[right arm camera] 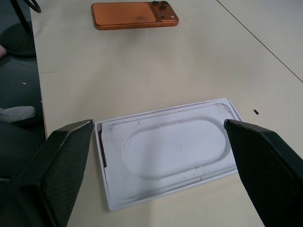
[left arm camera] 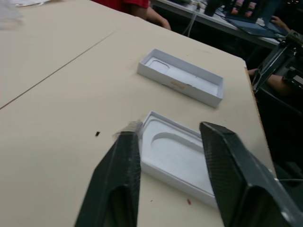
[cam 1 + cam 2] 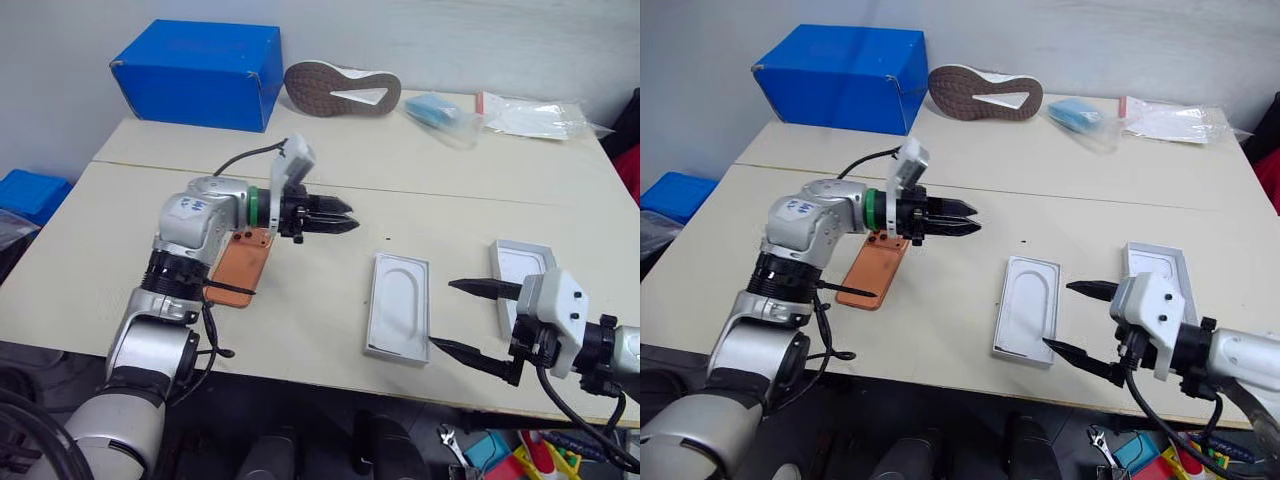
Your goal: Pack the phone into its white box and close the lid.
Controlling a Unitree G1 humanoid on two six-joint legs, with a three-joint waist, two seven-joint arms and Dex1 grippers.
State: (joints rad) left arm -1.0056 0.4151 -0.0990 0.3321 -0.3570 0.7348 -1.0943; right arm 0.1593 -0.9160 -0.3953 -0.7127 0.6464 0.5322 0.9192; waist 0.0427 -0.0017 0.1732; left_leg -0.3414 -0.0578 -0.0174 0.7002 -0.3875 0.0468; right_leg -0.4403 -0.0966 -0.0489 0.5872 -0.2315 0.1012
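A workshop or lab: plain table (image 3: pixel 330 150) with test props (shoe (image 3: pixel 342 89), blue box (image 3: pixel 198 73)), tools (image 3: pixel 450 437) underneath.

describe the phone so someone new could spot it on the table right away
On the beige table, look at the near left part, beside the left arm. The phone lies flat there, back up. It is the one orange-copper slab, with dark lenses at a corner; the trays nearby are white.

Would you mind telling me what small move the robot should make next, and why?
Probably bring the open right claw down over the white moulded insert, which lies between its fingertips, and grip it. The phone lies bare on the table, while the left claw hovers above, holding nothing.
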